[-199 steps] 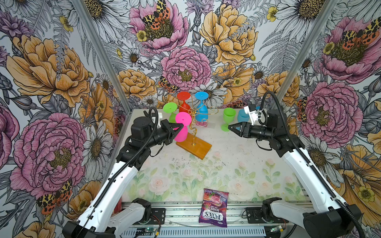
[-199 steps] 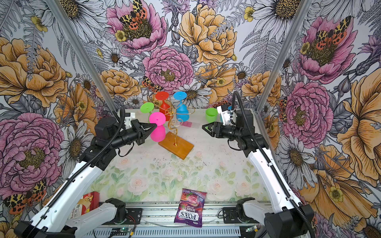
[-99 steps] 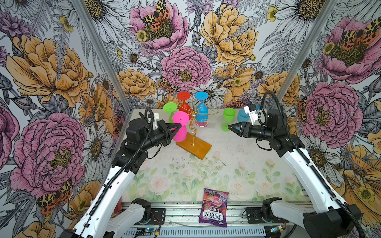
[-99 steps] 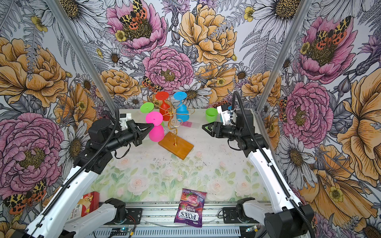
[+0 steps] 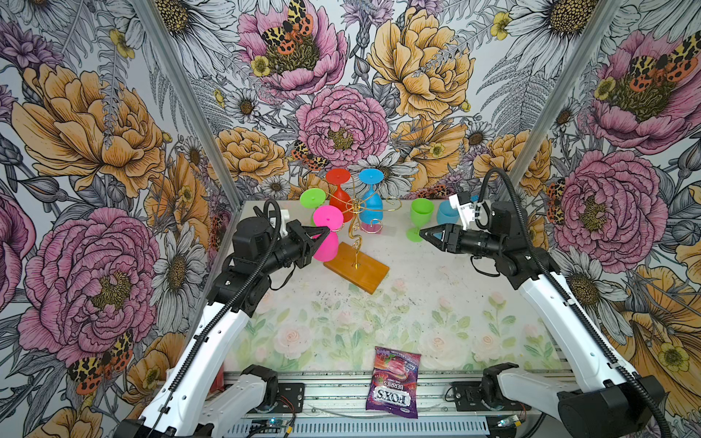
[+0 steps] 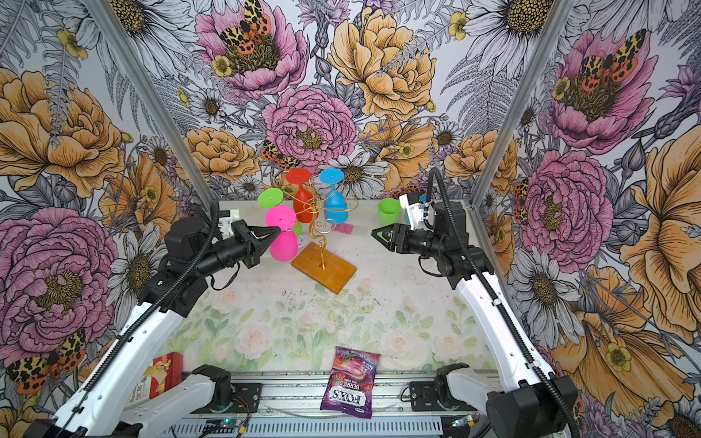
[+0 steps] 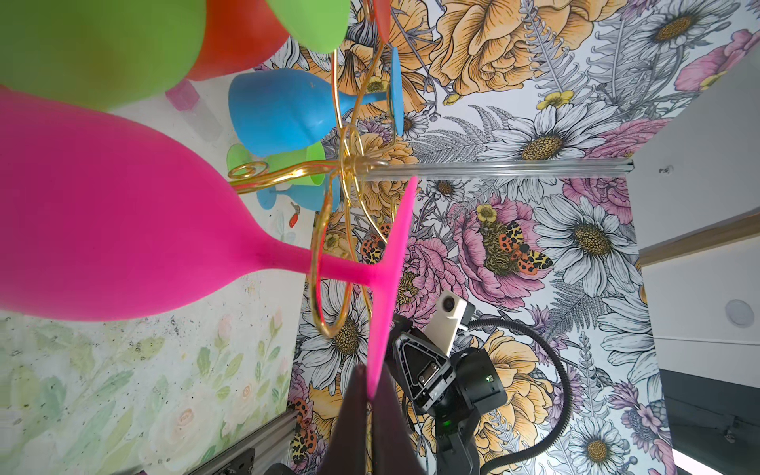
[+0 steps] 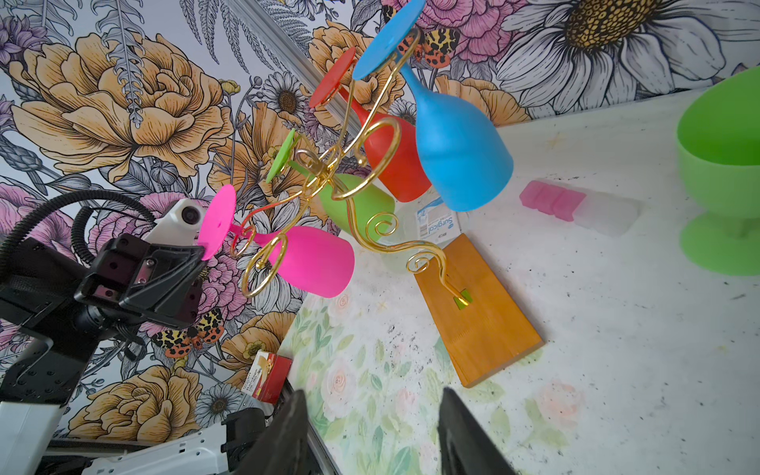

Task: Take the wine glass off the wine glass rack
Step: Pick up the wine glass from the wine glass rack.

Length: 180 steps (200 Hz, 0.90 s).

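The pink glass [image 5: 326, 249] hangs bowl-down, foot up, in the rack [image 5: 363, 270]; our left hand [image 5: 327, 229] pinches its foot rim; our right hand [image 5: 423, 234] is half-open, empty.

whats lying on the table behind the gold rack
Behind the wine glass rack lie a pink-and-clear box and a packet marked Surgical, partly hidden by the hanging blue glass and red glass.

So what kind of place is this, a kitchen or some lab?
Probably a robot test booth, not a kitchen: white arms bolted to a metal rail, floral-print panels boxing in a small table, props like the wine glass rack.
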{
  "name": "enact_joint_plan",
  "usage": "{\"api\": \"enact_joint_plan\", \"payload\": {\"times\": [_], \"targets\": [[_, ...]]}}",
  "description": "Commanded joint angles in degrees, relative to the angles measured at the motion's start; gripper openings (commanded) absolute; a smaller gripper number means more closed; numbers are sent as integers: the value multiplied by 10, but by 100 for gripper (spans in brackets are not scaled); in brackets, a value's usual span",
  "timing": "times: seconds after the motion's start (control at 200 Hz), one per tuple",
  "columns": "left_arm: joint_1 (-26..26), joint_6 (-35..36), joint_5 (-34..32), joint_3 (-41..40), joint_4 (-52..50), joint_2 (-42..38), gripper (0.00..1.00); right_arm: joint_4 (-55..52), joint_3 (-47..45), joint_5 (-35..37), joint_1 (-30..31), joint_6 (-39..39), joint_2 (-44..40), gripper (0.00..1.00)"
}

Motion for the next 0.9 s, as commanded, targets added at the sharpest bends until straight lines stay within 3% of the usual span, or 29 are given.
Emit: {"api": "enact_joint_plan", "payload": {"times": [0.0,0.43,0.896], "targets": [[5,10,9,25,3,14,0,21,-6,-2,-2,4,-6,52],[-9,30,40,62,3,64,0,23,-15,-5,-9,5,-15,52],[-39,37,52,42,3,45,0,26,-17,-5,-11,11,-15,52]]}}
